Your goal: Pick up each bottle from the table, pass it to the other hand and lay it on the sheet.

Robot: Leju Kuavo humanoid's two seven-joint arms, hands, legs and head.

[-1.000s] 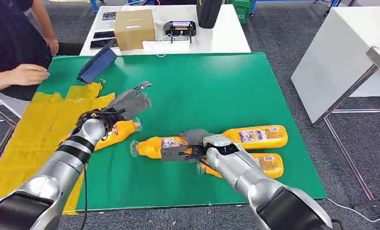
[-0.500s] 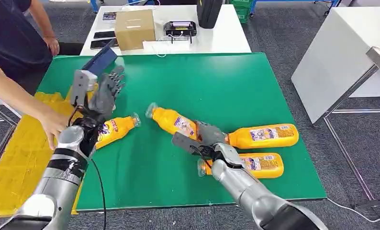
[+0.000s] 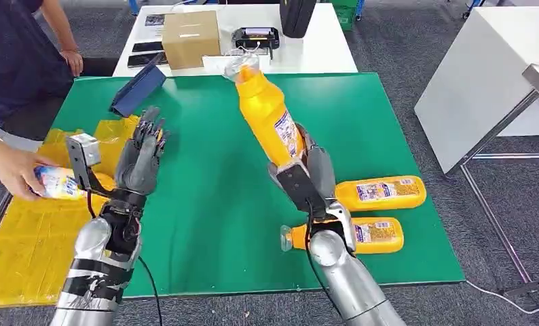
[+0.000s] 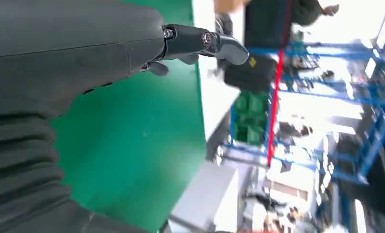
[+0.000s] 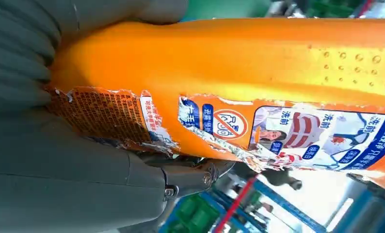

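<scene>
Right hand (image 3: 312, 178) grips a bottle (image 3: 267, 112) by its base, long axis near upright, cap uppermost. Left hand (image 3: 139, 161) is raised, empty, fingers apart, well apart across the table; the bottle lies toward its palm side.

The raised bottle (image 3: 267, 115) is glossy orange plastic, dimpled toward one end, its paper label (image 5: 258, 131) torn and peeling. The counter (image 3: 362, 115) at frame centre wears a matt green cover. The sheet (image 3: 22, 231) at lower left looks like crinkled yellow plastic.
</scene>
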